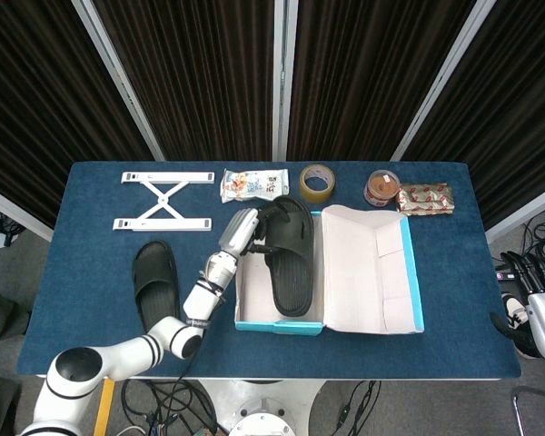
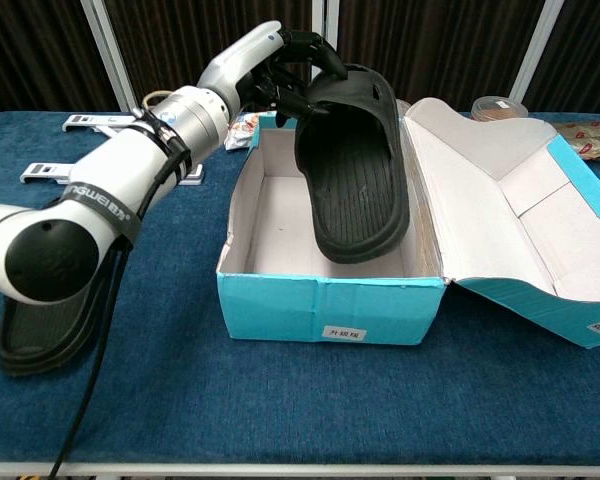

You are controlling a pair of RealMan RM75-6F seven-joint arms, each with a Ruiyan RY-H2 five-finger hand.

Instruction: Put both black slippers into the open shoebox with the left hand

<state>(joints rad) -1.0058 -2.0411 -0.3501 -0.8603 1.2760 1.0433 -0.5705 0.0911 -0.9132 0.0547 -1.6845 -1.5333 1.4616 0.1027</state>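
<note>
The left robot hand point(image 2: 280, 62) reaches forward over the open cardboard shoebox point(image 2: 330, 300), fingers gripping the strap of a matte black rubber slipper point(image 2: 352, 170) angled down into it. The second ridged slipper point(image 1: 155, 283) lies flat on the counter beside the arm.

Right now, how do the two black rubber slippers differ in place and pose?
The black rubber slipper in the left hand is over the open turquoise cardboard shoebox, while the other black rubber slipper lies on the blue table, left of the box. The first is gripped by the left hand and tilted, heel down; the second lies flat, untouched. Both look like the same model.
</note>
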